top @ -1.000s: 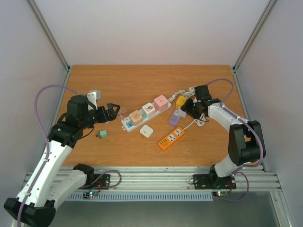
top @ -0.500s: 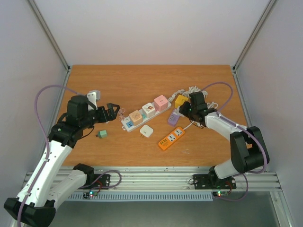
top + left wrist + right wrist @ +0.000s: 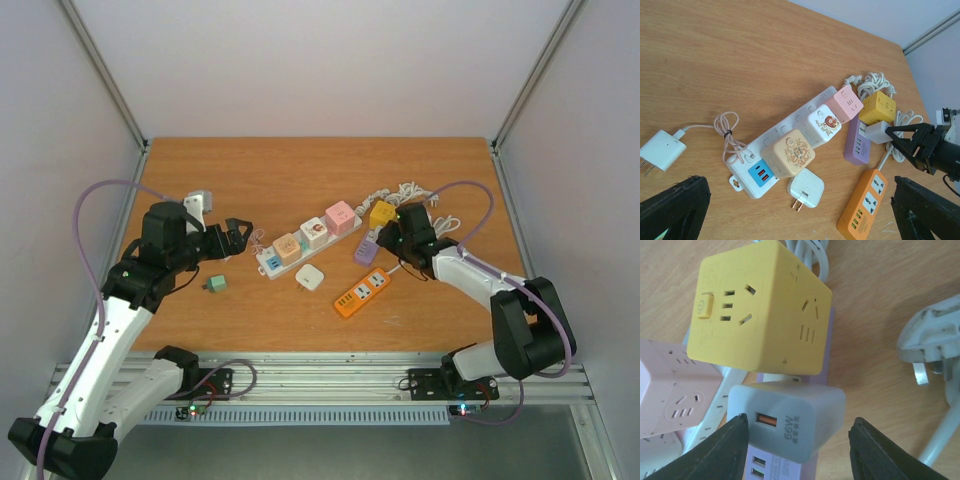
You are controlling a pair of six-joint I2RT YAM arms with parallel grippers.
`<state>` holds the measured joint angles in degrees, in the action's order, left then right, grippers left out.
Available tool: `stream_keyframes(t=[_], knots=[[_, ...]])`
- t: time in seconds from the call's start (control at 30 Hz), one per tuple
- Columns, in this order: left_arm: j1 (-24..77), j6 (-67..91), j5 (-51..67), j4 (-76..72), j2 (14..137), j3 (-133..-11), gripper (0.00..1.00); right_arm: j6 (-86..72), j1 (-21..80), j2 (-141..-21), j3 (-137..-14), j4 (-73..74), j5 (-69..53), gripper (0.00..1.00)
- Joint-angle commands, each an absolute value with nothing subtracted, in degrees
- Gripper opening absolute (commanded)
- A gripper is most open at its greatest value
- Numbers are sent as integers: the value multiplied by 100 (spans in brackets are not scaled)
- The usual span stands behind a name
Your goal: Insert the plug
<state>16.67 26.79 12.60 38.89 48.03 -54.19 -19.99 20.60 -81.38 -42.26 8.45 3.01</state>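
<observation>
Fingers point(image 3: 732, 450) of your right gripper point(image 3: 799, 422) stood wide apart, one each side of the pale grey 66W cube charger point(image 3: 790, 432), w/ nothing clamped. That charger, prob. the plug to insert, sat on top of the lilac plastic power strip point(image 3: 856, 145), just beside the yellow cube socket adapter point(image 3: 760, 310). You couldn't tell whether its pins were seated. Your left gripper point(image 3: 240, 237) hung wide open & empty over the wooden table point(image 3: 300, 170), well apart from all that.

Risks, as I judged them:
- Close off-centre and the charger could've tilted or skidded off the strip.
- The yellow cube sat so near that any forward drift would've bumped it.
- The lilac strip lay loose, so a downward push could've shifted it and missed the slots.

No bins or trays in view. The only holders were sockets: the long white power strip point(image 3: 815, 102) carried a tan cube adapter point(image 3: 788, 152), a white cube adapter point(image 3: 822, 125) & a pink cube adapter point(image 3: 845, 102).
</observation>
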Motion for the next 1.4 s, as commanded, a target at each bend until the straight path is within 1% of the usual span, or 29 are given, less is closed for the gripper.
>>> stream_keyframes(t=[0.0,0.17,0.37,0.43,0.5,0.67,0.83,1.07,1.27,1.37], knots=[[1642,2708,1223,3593,4833,-5401,99,-1813,2120,-8354,-4631,2265,548,59],[1635,2656,1150,3659,4810,-5423,99,-1750,1952,-8404,-5490,2880,531,64],[1635,2645,1134,3643,4814,-5411,99,-1660,1575,-8801,-6166,3057,76,64],[1635,2638,1141,3642,4831,-5421,99,-1641,1496,-9034,-6451,3143,-162,63],[1635,2635,1151,3643,4843,-5431,100,-1618,1449,-9257,-6628,3163,-239,59],[1636,2628,1143,3680,4835,-5425,99,-1632,1355,-9593,-6818,3167,-327,51],[1635,2619,1201,3664,4825,-5398,99,-1646,1341,-9782,-6573,3171,-369,46],[1635,2645,1282,3655,4825,-5396,99,-1938,1336,-9861,-5757,3075,-354,41],[1637,2654,1317,3661,4833,-5388,99,-2268,1276,-9896,-5210,2759,-520,37],[1638,2663,1351,3672,4839,-5388,99,-2434,1229,-9958,-5082,2629,-616,34]])
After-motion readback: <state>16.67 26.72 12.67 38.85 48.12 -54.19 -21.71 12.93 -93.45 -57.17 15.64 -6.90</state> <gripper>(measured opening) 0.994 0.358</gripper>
